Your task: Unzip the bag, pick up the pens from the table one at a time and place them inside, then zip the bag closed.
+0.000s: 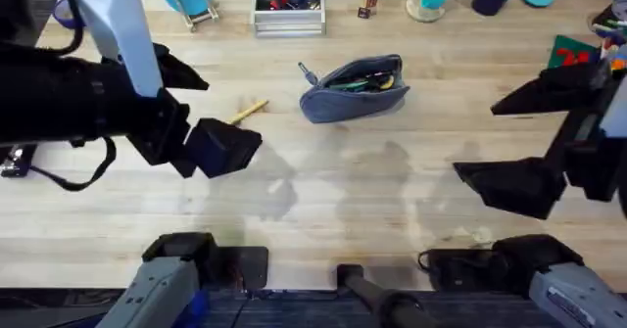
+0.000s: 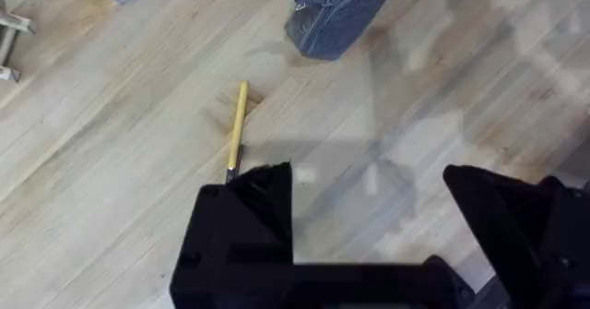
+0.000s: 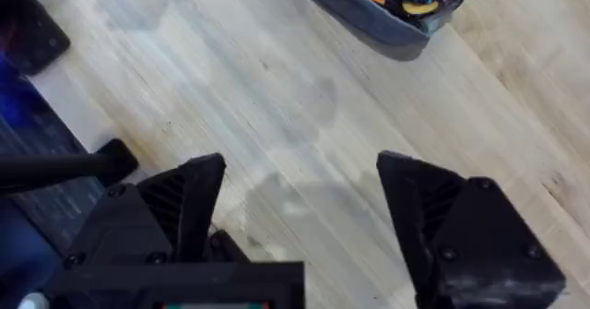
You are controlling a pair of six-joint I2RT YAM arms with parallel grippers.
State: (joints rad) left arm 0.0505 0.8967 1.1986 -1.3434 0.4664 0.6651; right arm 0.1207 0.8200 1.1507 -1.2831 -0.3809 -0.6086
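The bag [image 1: 355,89] is a soft blue-grey fabric pouch, long and rounded, lying on the table [image 1: 323,201] a little beyond its middle; its zipper is open along the top, the mouth gapes, and several coloured pens show inside, with the small dark pull tab sticking out at its left end. The table is pale wood laid in planks with a fine straight grain. One slim tan-yellow pen [image 1: 251,111] with a dark tip lies flat on the bare wood to the left of the bag, apart from it. The left gripper [image 1: 211,147] hovers above the table just beside this pen, toward the near left, its black blocky fingers spread wide with nothing between them; in the left wrist view the pen [image 2: 237,129] lies just beyond one fingertip, its dark end nearest that finger. The right gripper [image 1: 524,142] hangs over the right side of the table, well apart from the bag, its angular black fingers also wide open and empty. Along the far edge stand a white tray [image 1: 287,15] holding small items, a blue object on a wooden stand [image 1: 191,0] and a teal cup [image 1: 431,0].
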